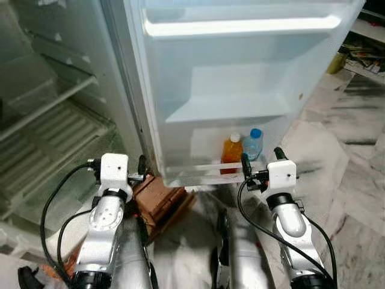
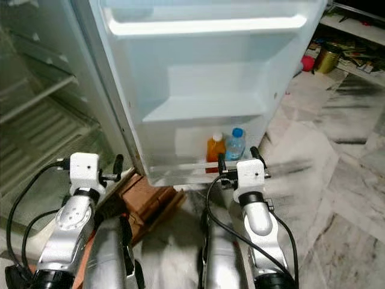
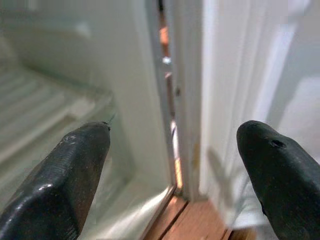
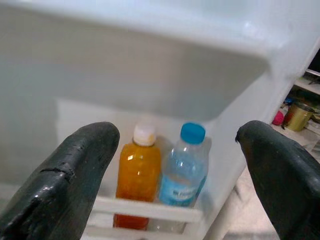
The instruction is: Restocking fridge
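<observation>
While the fridge door (image 1: 240, 78) stands open in front of me, my right end effector (image 1: 261, 161) sits at the lowest door shelf (image 1: 204, 171) with its two black fingers apart and nothing between them. Behind the shelf's clear rail stand an orange juice bottle (image 4: 137, 172) with a white cap and, touching it at its 3 o'clock, a see-through water bottle (image 4: 182, 170) with a blue cap. I think both bottles are put away, so next I should pull back without knocking them. My left end effector (image 1: 142, 170) is also apart and empty, by the door hinge. The door is smooth white plastic; the inside shelves (image 1: 54, 117) are ribbed.
</observation>
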You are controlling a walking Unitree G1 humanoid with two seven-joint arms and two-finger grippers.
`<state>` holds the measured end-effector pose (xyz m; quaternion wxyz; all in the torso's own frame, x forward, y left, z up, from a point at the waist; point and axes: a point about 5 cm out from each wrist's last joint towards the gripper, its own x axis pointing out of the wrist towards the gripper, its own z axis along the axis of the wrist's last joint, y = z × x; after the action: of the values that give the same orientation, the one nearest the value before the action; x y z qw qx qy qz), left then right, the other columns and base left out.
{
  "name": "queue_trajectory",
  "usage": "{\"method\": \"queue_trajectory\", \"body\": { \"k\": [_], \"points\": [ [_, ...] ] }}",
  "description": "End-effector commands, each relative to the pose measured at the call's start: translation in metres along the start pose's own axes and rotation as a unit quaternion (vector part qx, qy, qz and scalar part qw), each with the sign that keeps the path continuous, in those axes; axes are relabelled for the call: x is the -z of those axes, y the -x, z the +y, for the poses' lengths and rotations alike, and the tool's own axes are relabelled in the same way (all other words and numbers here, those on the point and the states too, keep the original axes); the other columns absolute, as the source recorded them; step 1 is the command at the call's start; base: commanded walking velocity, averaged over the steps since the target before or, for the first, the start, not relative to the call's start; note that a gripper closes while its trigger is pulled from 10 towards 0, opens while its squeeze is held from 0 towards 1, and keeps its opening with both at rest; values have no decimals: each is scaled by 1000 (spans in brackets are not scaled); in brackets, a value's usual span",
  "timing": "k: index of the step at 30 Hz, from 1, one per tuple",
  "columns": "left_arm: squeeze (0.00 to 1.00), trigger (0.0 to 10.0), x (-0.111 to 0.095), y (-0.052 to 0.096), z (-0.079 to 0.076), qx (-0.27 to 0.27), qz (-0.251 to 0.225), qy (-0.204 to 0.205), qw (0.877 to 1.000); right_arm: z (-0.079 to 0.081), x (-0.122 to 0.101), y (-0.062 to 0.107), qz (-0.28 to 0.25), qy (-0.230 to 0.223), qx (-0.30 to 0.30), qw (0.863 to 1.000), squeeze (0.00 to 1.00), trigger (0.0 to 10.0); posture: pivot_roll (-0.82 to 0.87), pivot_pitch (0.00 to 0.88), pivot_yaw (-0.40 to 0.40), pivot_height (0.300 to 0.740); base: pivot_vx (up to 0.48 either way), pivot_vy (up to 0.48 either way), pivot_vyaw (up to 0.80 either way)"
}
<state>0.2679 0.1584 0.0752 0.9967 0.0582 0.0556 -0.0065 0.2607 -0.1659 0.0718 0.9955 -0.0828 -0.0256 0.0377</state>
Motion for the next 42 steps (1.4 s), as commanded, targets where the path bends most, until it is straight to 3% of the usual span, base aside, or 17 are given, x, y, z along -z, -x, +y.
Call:
{"method": "queue_trajectory", "body": {
  "k": [1, 23, 42],
  "points": [
    [0, 10000, -2, -2, -2, 4, -4, -5, 1000, 0, -2, -1, 2, 0, 1, 1000, 0, 10000, -15, 52, -2, 626, 0, 0, 0],
    [0, 10000, 1, -3, -2, -1, 1, -7, 1000, 1, -5, 0, 4, 3, -10, 1000, 0, 10000, -19, 78, 1, 739, 0, 0, 0],
    [0, 10000, 3, -5, -4, -5, 10, -10, 1000, 9, -2, -2, 25, -5, -49, 998, 0, 10000, -20, 82, 1, 740, 0, -75, 0]
  ]
}}
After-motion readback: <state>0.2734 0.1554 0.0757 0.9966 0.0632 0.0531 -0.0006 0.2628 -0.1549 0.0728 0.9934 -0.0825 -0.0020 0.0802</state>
